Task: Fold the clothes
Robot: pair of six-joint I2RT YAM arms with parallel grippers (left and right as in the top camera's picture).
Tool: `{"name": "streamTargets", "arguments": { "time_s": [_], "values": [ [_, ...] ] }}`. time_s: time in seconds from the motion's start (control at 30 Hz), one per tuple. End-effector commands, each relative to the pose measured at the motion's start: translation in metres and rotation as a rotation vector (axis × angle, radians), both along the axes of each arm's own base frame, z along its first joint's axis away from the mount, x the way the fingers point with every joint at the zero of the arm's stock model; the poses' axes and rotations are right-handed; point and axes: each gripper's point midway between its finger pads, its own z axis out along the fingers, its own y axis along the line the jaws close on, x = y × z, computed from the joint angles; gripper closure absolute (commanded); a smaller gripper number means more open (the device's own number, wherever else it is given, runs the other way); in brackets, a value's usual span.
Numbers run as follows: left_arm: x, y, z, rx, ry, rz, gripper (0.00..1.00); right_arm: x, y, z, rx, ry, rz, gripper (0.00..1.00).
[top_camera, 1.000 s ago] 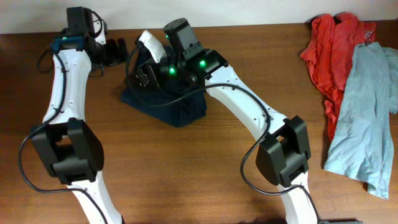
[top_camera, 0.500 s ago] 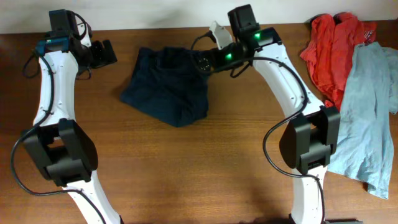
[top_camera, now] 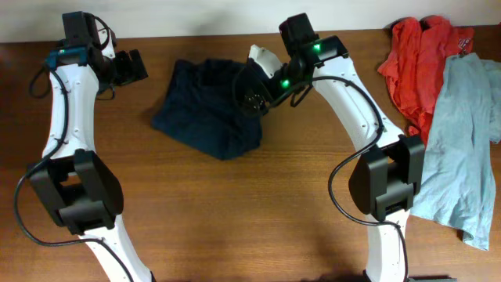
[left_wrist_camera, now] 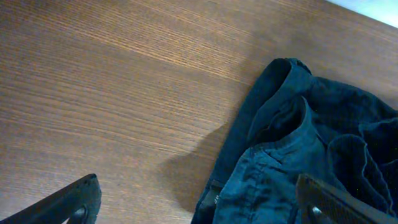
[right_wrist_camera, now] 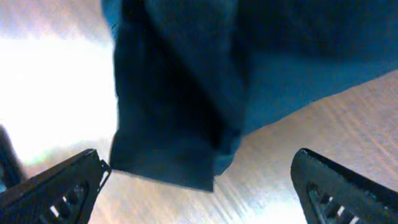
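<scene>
The dark navy shorts (top_camera: 205, 110) lie crumpled on the brown table (top_camera: 235, 211), back centre. My left gripper (top_camera: 135, 66) is open and empty, hovering left of the shorts; in the left wrist view its jaws (left_wrist_camera: 205, 208) frame the bare wood and the shorts' left edge with the waistband (left_wrist_camera: 292, 149). My right gripper (top_camera: 252, 95) is open at the shorts' right edge; in the right wrist view its jaws (right_wrist_camera: 205, 196) are spread wide over the table and above a corner of the shorts (right_wrist_camera: 199, 93) that lies on it, holding nothing.
A red garment (top_camera: 419, 59) and a pale blue-grey shirt (top_camera: 458, 133) lie piled at the table's right edge. The table's back edge meets a white wall behind both grippers.
A second ago my right gripper was over the shorts' left part. It swung out to the back right and has now come back down-left to their right edge. My left gripper drew back left and stays.
</scene>
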Motion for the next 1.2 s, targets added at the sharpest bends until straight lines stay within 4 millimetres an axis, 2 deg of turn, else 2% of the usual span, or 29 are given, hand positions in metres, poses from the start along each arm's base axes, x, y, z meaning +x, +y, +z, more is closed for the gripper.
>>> {"name": "streamTargets", "arguments": {
  "time_s": [0.0, 0.2, 0.4, 0.5, 0.57, 0.6, 0.67, 0.7, 0.73, 0.77, 0.83, 1.0, 1.17],
  "values": [
    [0.001, 0.003, 0.022, 0.017, -0.050, -0.004, 0.01, -0.013, 0.008, 0.028, 0.048, -0.072, 0.106, 0.01],
    [0.001, 0.002, 0.022, 0.016, -0.047, -0.004, 0.01, -0.014, 0.014, 0.006, 0.038, -0.054, 0.144, 0.02],
    [0.000, 0.003, 0.022, 0.016, -0.046, -0.004, 0.01, -0.001, 0.032, -0.021, 0.046, -0.077, 0.167, 0.01],
    [0.000, 0.002, 0.022, 0.023, -0.047, -0.016, 0.01, 0.007, 0.040, -0.024, 0.059, -0.120, 0.176, 0.00],
    [0.000, 0.001, 0.022, 0.027, -0.046, -0.025, 0.01, 0.014, 0.043, -0.023, 0.065, -0.146, 0.170, 0.04],
    [0.000, 0.001, 0.022, 0.027, -0.044, -0.025, 0.01, 0.016, 0.044, -0.022, 0.070, -0.156, 0.166, 0.10],
    [0.000, 0.001, 0.022, 0.027, -0.044, -0.025, 0.01, 0.019, 0.045, -0.020, 0.076, -0.162, 0.155, 0.27],
    [0.000, 0.001, 0.022, 0.027, -0.044, -0.025, 0.01, 0.021, 0.045, -0.020, 0.080, -0.160, 0.145, 0.41],
    [0.000, 0.002, 0.022, 0.027, -0.045, -0.023, 0.01, 0.021, 0.045, -0.019, 0.083, -0.154, 0.136, 0.60],
    [0.000, 0.003, 0.022, 0.028, -0.045, -0.022, 0.01, 0.021, 0.045, -0.019, 0.085, -0.144, 0.123, 0.74],
    [0.000, 0.006, 0.022, 0.028, -0.045, -0.017, 0.01, 0.019, 0.048, -0.017, 0.104, -0.114, 0.099, 0.96],
    [0.000, 0.006, 0.022, 0.027, -0.045, -0.015, 0.01, 0.013, 0.060, -0.009, 0.143, -0.042, 0.039, 0.96],
    [0.000, 0.007, 0.022, 0.028, -0.045, -0.015, 0.01, -0.008, 0.096, -0.001, 0.165, 0.012, 0.043, 0.96]
  ]
}}
